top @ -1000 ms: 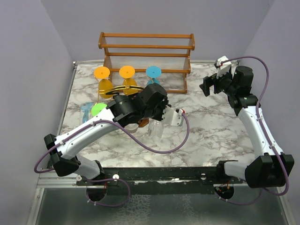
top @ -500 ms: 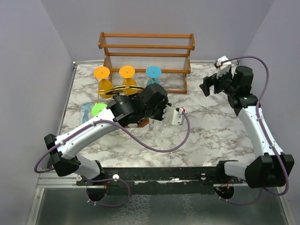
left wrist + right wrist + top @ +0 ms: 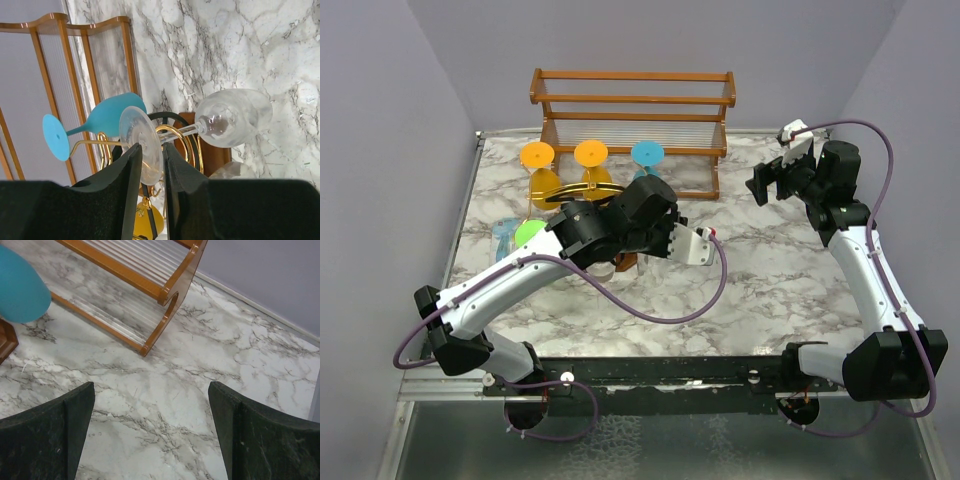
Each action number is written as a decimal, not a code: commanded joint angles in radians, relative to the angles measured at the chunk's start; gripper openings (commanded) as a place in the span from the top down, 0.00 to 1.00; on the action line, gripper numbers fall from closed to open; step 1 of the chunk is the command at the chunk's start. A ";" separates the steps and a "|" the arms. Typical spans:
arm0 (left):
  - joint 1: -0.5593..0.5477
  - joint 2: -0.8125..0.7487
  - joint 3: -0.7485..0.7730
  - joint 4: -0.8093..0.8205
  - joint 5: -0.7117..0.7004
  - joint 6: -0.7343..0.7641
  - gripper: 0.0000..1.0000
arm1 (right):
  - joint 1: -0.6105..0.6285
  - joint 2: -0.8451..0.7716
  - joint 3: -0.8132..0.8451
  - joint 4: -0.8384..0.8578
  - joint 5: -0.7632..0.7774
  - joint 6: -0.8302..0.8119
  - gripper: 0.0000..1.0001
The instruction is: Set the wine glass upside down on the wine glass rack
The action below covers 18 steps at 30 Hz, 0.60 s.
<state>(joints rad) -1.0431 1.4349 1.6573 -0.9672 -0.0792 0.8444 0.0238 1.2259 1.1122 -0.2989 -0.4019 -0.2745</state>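
My left gripper (image 3: 151, 150) is opening on the round foot of a clear wine glass (image 3: 232, 124). The glass is upside down, and its stem passes through a gold loop of the wine glass rack (image 3: 172, 131). Its bowl hangs over the rack's dark brown base (image 3: 210, 155). In the top view the rack (image 3: 582, 188) stands left of centre, and my left wrist covers the clear glass. My right gripper (image 3: 150, 405) is open and empty above bare marble at the right, as the top view (image 3: 767, 185) also shows.
A teal glass (image 3: 107, 117) and two orange glasses (image 3: 537, 155) hang upside down on the rack, with a green one (image 3: 529, 233) at its left. A two-tier orange-brown wooden shelf (image 3: 632, 110) stands at the back. Purple walls close in both sides.
My left gripper has begun to open on the foot of the clear glass, and has hardly moved. The glass is now hidden under my wrist. The right arm has not moved.
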 commanded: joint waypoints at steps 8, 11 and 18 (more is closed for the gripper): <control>-0.007 -0.001 0.046 -0.006 0.072 -0.017 0.70 | -0.008 -0.002 0.009 -0.004 -0.009 -0.012 0.05; -0.006 0.000 0.048 -0.009 0.075 -0.019 0.69 | -0.009 -0.002 0.007 -0.003 -0.007 -0.012 0.05; -0.006 -0.002 0.059 -0.028 0.105 -0.021 0.68 | -0.009 -0.002 0.011 -0.006 -0.007 -0.012 0.05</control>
<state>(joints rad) -1.0428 1.4349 1.6775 -0.9791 -0.0170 0.8284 0.0238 1.2259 1.1122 -0.2989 -0.4019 -0.2756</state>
